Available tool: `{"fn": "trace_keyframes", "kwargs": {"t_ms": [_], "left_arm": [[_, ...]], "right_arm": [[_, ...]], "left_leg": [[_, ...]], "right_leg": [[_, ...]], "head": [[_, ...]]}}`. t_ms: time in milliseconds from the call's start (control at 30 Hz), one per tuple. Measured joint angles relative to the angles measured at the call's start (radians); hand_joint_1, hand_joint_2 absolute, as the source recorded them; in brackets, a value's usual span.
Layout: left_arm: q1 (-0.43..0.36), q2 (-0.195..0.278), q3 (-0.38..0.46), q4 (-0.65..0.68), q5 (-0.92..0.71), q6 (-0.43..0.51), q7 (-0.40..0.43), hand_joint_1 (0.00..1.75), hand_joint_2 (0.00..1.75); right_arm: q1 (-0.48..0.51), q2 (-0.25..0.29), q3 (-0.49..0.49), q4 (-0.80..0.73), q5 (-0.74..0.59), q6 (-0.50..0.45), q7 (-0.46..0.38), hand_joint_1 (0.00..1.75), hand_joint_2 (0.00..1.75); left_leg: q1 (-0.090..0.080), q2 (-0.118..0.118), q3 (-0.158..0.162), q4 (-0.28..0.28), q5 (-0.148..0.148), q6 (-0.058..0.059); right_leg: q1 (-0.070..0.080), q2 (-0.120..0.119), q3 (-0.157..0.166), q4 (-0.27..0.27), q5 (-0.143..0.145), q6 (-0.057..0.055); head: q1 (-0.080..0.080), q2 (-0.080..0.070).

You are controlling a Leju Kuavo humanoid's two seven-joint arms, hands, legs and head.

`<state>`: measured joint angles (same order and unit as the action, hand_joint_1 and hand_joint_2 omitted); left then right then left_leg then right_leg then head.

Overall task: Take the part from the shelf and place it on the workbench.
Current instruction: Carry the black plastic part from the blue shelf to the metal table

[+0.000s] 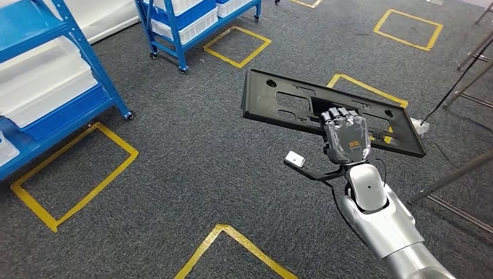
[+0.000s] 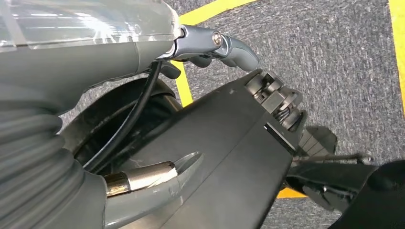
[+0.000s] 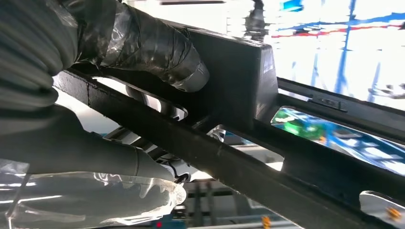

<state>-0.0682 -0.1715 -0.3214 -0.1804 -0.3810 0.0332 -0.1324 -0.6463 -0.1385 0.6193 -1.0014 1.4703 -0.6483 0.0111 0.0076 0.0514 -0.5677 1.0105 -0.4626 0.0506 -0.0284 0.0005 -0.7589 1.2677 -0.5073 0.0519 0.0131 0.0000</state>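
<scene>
The part (image 1: 279,102) is a long, flat black plastic panel with several cut-outs. It hangs tilted above the grey carpet in the head view. My right hand (image 1: 346,136) grips it at the near edge, right of its middle, with the fingers curled over the top. In the right wrist view the thumb and fingers (image 3: 153,47) clamp a black rib of the part (image 3: 248,71). My left hand (image 2: 143,52) hangs low over the carpet, thumb (image 2: 234,47) and a finger (image 2: 157,174) apart, holding nothing.
Blue shelves with white bins (image 1: 52,75) stand at the left, and a blue wheeled rack (image 1: 186,23) stands at the back. Yellow tape squares (image 1: 75,168) mark the carpet. Metal stand legs (image 1: 453,174) and a white power strip (image 1: 420,125) are at the right.
</scene>
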Motion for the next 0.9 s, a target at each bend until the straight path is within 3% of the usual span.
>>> {"fn": "trace_keyframes", "kwargs": {"t_ms": [67,133,167,233,300,367,433,467,500,533,600,667,733,767,800,867,900], "left_arm": [[-0.001,0.0,0.001,0.0,0.008,0.001,0.006,0.0,1.75],[-0.008,0.0,0.003,0.0,0.019,-0.002,0.018,0.0,1.75],[-0.014,0.0,0.005,0.0,0.025,-0.006,0.025,0.0,1.75],[-0.033,0.0,0.012,-0.004,0.034,-0.021,0.04,0.0,1.75],[-0.054,0.002,0.02,-0.008,0.041,-0.035,0.05,0.0,1.75],[-0.069,0.007,0.027,-0.009,0.045,-0.042,0.056,0.0,1.75],[-0.074,0.011,0.032,-0.009,0.046,-0.043,0.06,0.0,1.75],[-0.075,0.014,0.034,-0.009,0.047,-0.043,0.061,0.0,1.75],[-0.075,0.015,0.035,-0.009,0.048,-0.043,0.062,0.0,1.75],[-0.074,0.017,0.037,-0.01,0.049,-0.043,0.063,0.0,1.75],[-0.075,0.019,0.041,-0.01,0.051,-0.044,0.063,0.0,1.75],[-0.075,0.02,0.045,-0.01,0.054,-0.044,0.064,0.0,1.75],[-0.076,0.022,0.048,-0.011,0.056,-0.042,0.068,0.0,1.75],[-0.077,0.022,0.049,-0.012,0.056,-0.041,0.071,0.0,1.75],[-0.078,0.023,0.051,-0.013,0.056,-0.04,0.073,0.0,1.75],[-0.079,0.024,0.055,-0.014,0.056,-0.039,0.078,0.0,1.75],[-0.078,0.026,0.057,-0.014,0.056,-0.039,0.079,0.0,1.75]], "right_arm": [[0.0,-0.004,-0.007,0.0,0.002,0.0,0.0,1.75,1.75],[-0.005,-0.002,-0.011,0.001,0.008,0.0,-0.001,1.75,1.75],[-0.009,0.0,-0.012,0.002,0.011,0.0,-0.002,1.75,1.75],[-0.019,0.004,-0.012,0.008,0.014,0.002,-0.009,1.75,1.75],[-0.036,0.014,-0.012,0.015,0.013,0.005,-0.017,1.75,1.75],[-0.052,0.032,-0.011,0.022,0.012,0.008,-0.019,1.75,1.75],[-0.058,0.045,-0.01,0.03,0.012,0.008,-0.02,1.75,1.75],[-0.058,0.049,-0.01,0.034,0.012,0.009,-0.02,1.75,1.75],[-0.058,0.051,-0.009,0.038,0.011,0.009,-0.02,1.75,1.75],[-0.059,0.052,-0.009,0.041,0.011,0.009,-0.02,1.75,1.75],[-0.062,0.056,-0.009,0.046,0.008,0.008,-0.02,1.75,1.75],[-0.066,0.062,-0.009,0.051,0.005,0.006,-0.02,1.75,1.75],[-0.067,0.063,-0.009,0.058,0.003,0.004,-0.019,1.75,1.75],[-0.067,0.063,-0.009,0.062,0.002,0.002,-0.019,1.75,1.75],[-0.069,0.063,-0.009,0.066,0.001,0.0,-0.019,1.75,1.75],[-0.074,0.066,-0.009,0.074,-0.001,-0.006,-0.018,1.75,1.75],[-0.075,0.069,-0.009,0.079,-0.002,-0.008,-0.018,1.75,1.75]], "left_leg": [[-0.002,0.023,0.0,0.006,-0.006,-0.007],[-0.007,0.042,0.001,0.012,-0.013,-0.018],[-0.01,0.051,0.001,0.013,-0.014,-0.023],[-0.009,0.066,0.002,0.013,-0.017,-0.034],[-0.003,0.034,-0.009,0.045,-0.043,-0.045],[0.001,-0.021,-0.054,0.151,-0.103,-0.05],[0.002,-0.042,-0.112,0.273,-0.148,-0.051],[0.002,-0.045,-0.125,0.294,-0.145,-0.05],[0.002,-0.048,-0.119,0.277,-0.122,-0.048],[0.003,-0.056,-0.097,0.224,-0.086,-0.046],[0.007,-0.103,-0.04,0.095,-0.028,-0.041],[0.008,-0.138,-0.015,0.036,-0.015,-0.037],[0.006,-0.123,-0.013,0.027,-0.01,-0.029],[0.006,-0.109,-0.011,0.02,-0.005,-0.022],[0.007,-0.094,-0.008,0.012,0.0,-0.015],[0.006,-0.064,-0.005,0.002,0.006,-0.005],[0.004,-0.05,-0.006,0.002,0.006,-0.003]], "right_leg": [[0.001,-0.038,0.078,-0.132,0.052,-0.002],[0.009,-0.07,0.127,-0.221,0.076,-0.013],[0.013,-0.072,0.128,-0.23,0.074,-0.02],[0.013,-0.049,0.123,-0.232,0.08,-0.033],[0.008,-0.027,0.123,-0.239,0.087,-0.048],[0.007,-0.003,0.122,-0.243,0.091,-0.058],[0.011,0.025,0.12,-0.241,0.093,-0.061],[0.012,0.04,0.12,-0.24,0.093,-0.062],[0.013,0.054,0.119,-0.238,0.093,-0.062],[0.014,0.067,0.119,-0.235,0.093,-0.061],[0.013,0.093,0.114,-0.227,0.092,-0.057],[0.009,0.118,0.103,-0.223,0.097,-0.045],[0.005,0.143,0.095,-0.229,0.106,-0.029],[0.005,0.136,0.09,-0.227,0.104,-0.025],[0.008,0.114,0.08,-0.209,0.092,-0.021],[0.012,0.046,0.034,-0.114,0.04,-0.018],[0.011,0.024,0.003,-0.049,0.011,-0.016]], "head": [[0.0,0.0],[-0.001,0.0],[-0.002,0.0],[-0.003,0.0],[-0.003,0.0],[-0.003,0.0],[-0.004,0.0],[-0.004,0.0],[-0.004,0.0],[-0.004,0.0],[-0.003,0.0],[-0.003,0.0],[-0.003,0.0],[-0.002,0.0],[0.0,0.0],[0.003,0.0],[0.005,0.0]]}}
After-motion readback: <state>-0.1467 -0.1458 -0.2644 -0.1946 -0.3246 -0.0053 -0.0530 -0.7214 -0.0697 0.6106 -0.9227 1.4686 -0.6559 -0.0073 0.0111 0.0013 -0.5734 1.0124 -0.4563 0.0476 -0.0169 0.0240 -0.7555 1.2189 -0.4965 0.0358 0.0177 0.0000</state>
